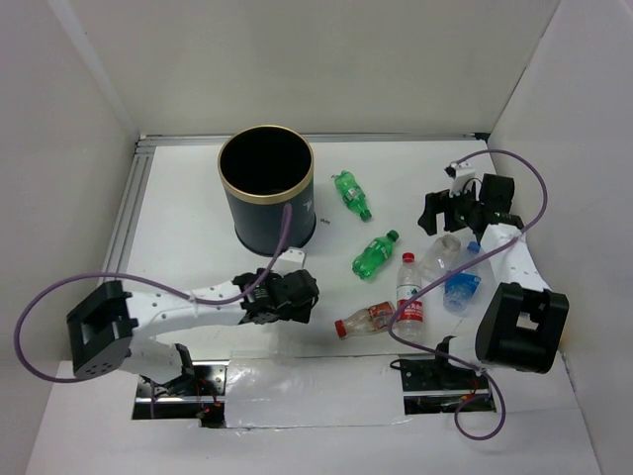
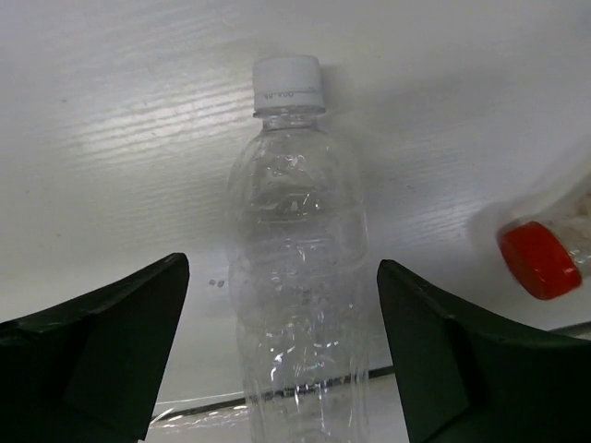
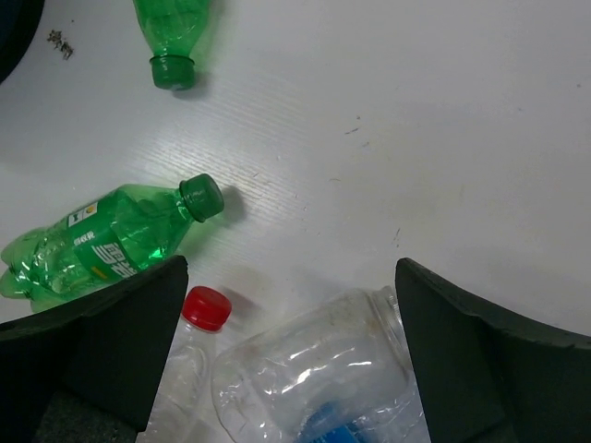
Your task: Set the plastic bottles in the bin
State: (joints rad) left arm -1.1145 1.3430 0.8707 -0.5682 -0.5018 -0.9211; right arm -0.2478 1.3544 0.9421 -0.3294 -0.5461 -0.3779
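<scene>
My left gripper [image 2: 282,272] is spread wide over the clear bottle [image 2: 295,221], so I should go lower, stay centered, then squeeze gently.

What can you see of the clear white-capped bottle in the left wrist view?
The clear bottle is unlabelled thin ribbed plastic, apparently empty, with a white screw cap. It seems to lie on the white table, cap pointing away from the camera. The left gripper is open and straddles the bottle with a gap on each side, not touching it. The bottle's base is out of frame.
</scene>
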